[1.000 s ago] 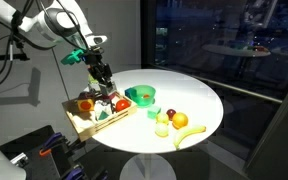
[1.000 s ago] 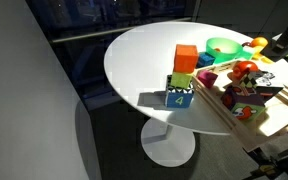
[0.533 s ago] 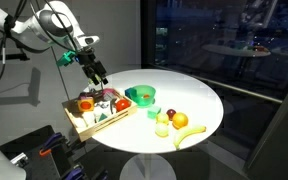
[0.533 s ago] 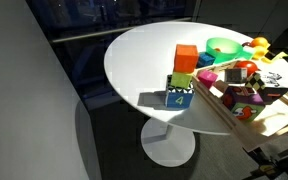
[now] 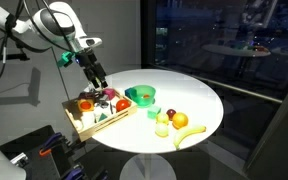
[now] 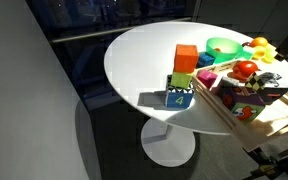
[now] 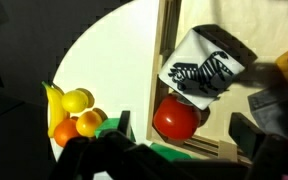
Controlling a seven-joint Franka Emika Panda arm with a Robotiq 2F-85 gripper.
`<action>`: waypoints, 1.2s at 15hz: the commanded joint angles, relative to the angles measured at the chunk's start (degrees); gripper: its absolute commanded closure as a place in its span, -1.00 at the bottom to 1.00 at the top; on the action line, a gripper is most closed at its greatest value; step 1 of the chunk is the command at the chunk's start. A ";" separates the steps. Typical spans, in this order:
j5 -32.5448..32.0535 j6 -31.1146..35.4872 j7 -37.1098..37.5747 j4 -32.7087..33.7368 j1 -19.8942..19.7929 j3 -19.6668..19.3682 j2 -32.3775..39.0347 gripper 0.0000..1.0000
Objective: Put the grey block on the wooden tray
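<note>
In an exterior view the wooden tray (image 5: 92, 119) sits at the edge of the round white surface (image 5: 199, 100), crowded with red, green and pale pieces. A green bowl (image 5: 141, 96) stands just beside it, and a cluster of fruits (image 5: 168, 120) with a banana (image 5: 189, 133) lies farther along. The arm reaches in from the upper left, with the gripper (image 5: 101, 80) hanging above the tray and touching nothing.

From the opposite side, the tray (image 6: 227, 108) lies at the right edge. Near it stands a stack with an orange block (image 6: 186, 58) on top and a blue block (image 6: 180, 97) at the bottom.

In the wrist view a white block (image 7: 204, 63) with dark zebra markings rests tilted inside the tray (image 7: 168, 40), just above a red ball (image 7: 176, 118). Yellow and orange fruits (image 7: 72, 108) lie outside the rim. The jaws stand apart and empty.
</note>
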 commanded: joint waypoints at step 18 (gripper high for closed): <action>17.42 -34.97 -29.31 12.32 -0.56 -16.57 -9.13 -1.00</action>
